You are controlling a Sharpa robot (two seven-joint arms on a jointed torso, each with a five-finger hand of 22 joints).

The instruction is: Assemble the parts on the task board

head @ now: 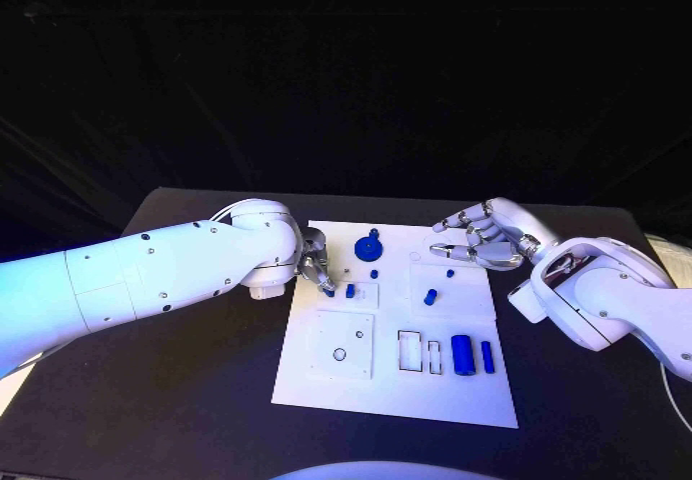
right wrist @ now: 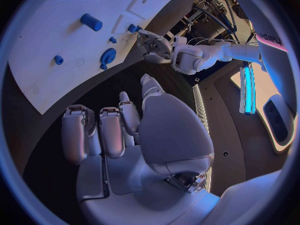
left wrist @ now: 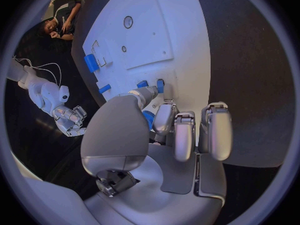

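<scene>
Head view, left to right: the left hand (head: 317, 268) reaches over the left edge of the white task board (head: 332, 385), its fingertips lowered onto a small blue part (head: 349, 291) near the board's upper-left region; the left wrist view shows the fingers (left wrist: 164, 121) curled down around a blue piece (left wrist: 149, 119) at the board's edge, so this hand appears to pinch a part, though the contact itself is partly hidden. The board lies in the middle of the black table (head: 173, 400). On it, a round blue part with a stem (head: 369, 245) sits near the far edge, a small blue peg (head: 375, 273) just below it, a short blue cylinder (head: 431, 296) toward the centre-right, and a larger blue cylinder (head: 463, 354) beside a narrow blue bar (head: 488, 355) at the near right, next to outlined slots (head: 420, 353). The right hand (head: 483, 236) hovers above the board's far-right corner, fingers loosely curled and grasping nothing; the right wrist view confirms the bare palm (right wrist: 169, 130), with the board (right wrist: 44, 80) apart from it
</scene>
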